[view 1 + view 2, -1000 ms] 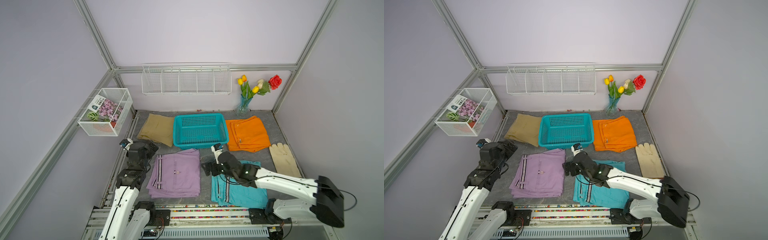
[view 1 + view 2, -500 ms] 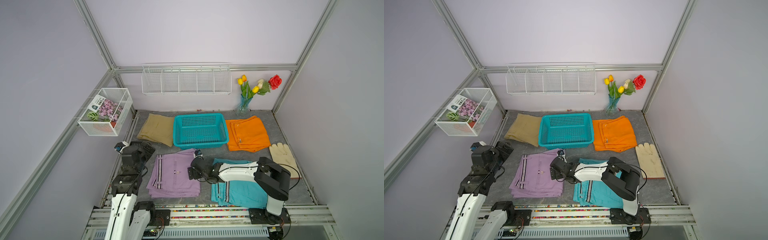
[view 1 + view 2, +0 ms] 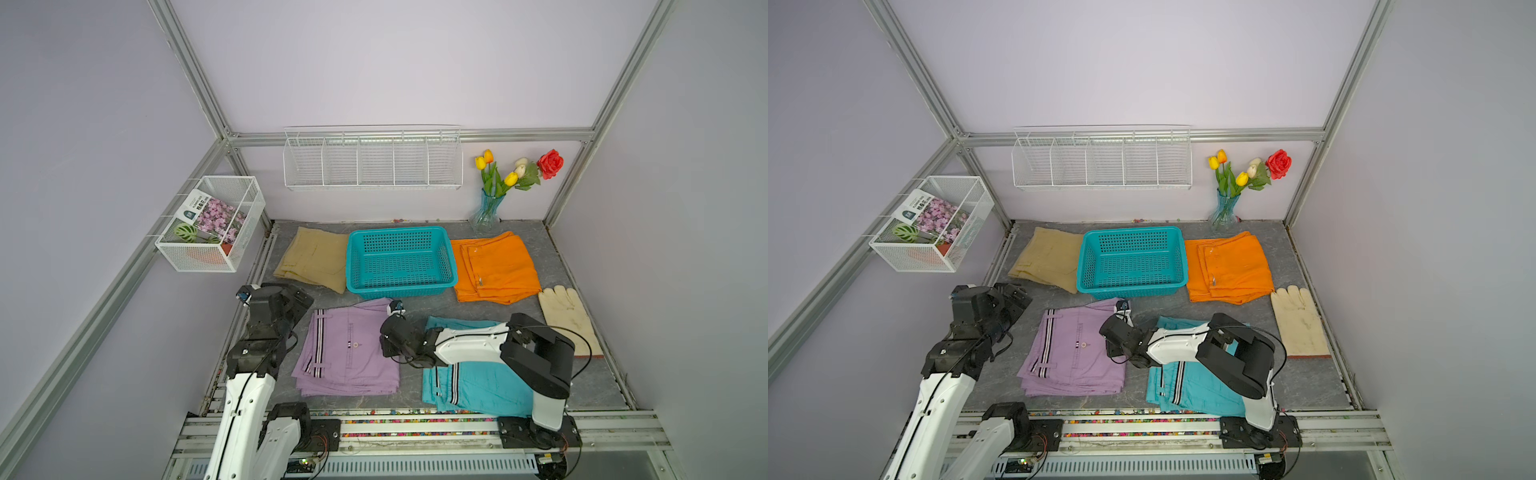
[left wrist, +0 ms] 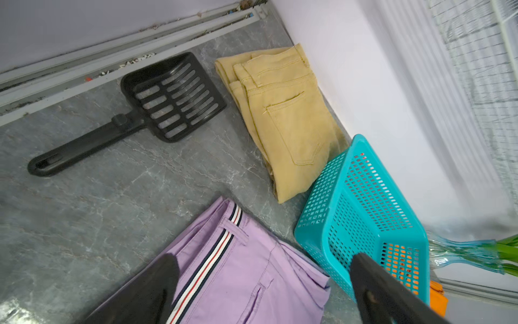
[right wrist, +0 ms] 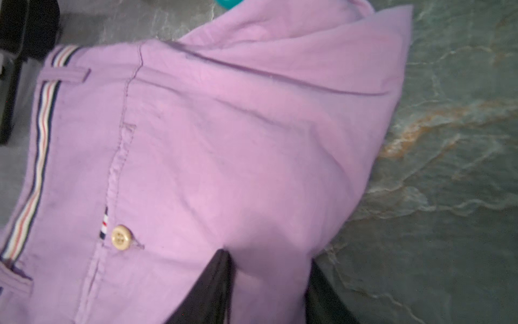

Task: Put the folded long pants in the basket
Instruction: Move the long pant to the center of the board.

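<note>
The lilac pants (image 3: 349,353) (image 3: 1075,353) lie folded in front of the teal basket (image 3: 398,230) (image 3: 1131,231), which holds nothing. My right gripper (image 3: 384,348) (image 3: 1111,349) (image 5: 269,258) is shut on the right edge of the lilac pants (image 5: 224,140), with cloth bunched between its fingers. Above the left side of the lilac pants (image 4: 246,280) my left gripper (image 3: 300,298) (image 4: 265,259) hangs open. Tan pants (image 3: 316,257) (image 4: 288,117) lie left of the basket (image 4: 364,210), orange pants (image 3: 494,266) right of it. Turquoise pants (image 3: 478,386) lie partly under my right arm.
A black slotted scoop (image 4: 173,95) lies by the left rail, hidden under my left arm in both top views. A cream glove (image 3: 567,320) lies at the right edge. A vase of flowers (image 3: 488,208) stands at the back right. White wire baskets (image 3: 372,162) (image 3: 212,224) hang on the walls.
My right arm swung left from over the turquoise pants to the lilac pants' right edge, and its jaws closed on the cloth. The left arm shifted slightly and stayed open.
</note>
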`<action>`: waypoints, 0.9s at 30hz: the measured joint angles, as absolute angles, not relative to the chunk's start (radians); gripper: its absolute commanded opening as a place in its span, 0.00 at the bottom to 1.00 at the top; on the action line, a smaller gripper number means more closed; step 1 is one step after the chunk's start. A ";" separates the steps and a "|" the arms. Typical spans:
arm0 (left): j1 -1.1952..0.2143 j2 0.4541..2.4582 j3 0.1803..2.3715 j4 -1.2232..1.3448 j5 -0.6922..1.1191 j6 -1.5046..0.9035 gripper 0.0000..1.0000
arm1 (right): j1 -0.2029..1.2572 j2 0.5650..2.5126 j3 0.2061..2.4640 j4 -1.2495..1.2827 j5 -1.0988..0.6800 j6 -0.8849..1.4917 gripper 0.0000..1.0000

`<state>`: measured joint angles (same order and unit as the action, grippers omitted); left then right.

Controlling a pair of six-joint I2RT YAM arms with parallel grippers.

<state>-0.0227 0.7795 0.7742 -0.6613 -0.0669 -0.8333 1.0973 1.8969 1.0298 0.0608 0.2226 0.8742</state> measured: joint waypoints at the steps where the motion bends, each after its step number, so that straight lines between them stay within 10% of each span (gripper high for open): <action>1: -0.022 0.796 0.780 -0.669 -0.058 -0.833 1.00 | 1.097 1.895 1.030 0.060 0.226 0.875 0.17; 16: -0.020 1.056 0.620 -0.614 0.366 -0.776 1.00 | 1.026 1.765 0.938 -0.067 0.265 0.858 0.01; 27: -0.020 1.032 0.428 -0.453 0.324 -0.761 1.00 | 1.013 1.779 0.940 -0.050 0.242 0.817 0.02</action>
<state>-0.0196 1.0321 0.4278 -0.4526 0.3241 -0.7612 1.0130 1.7790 0.9398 -0.0502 0.2417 0.8169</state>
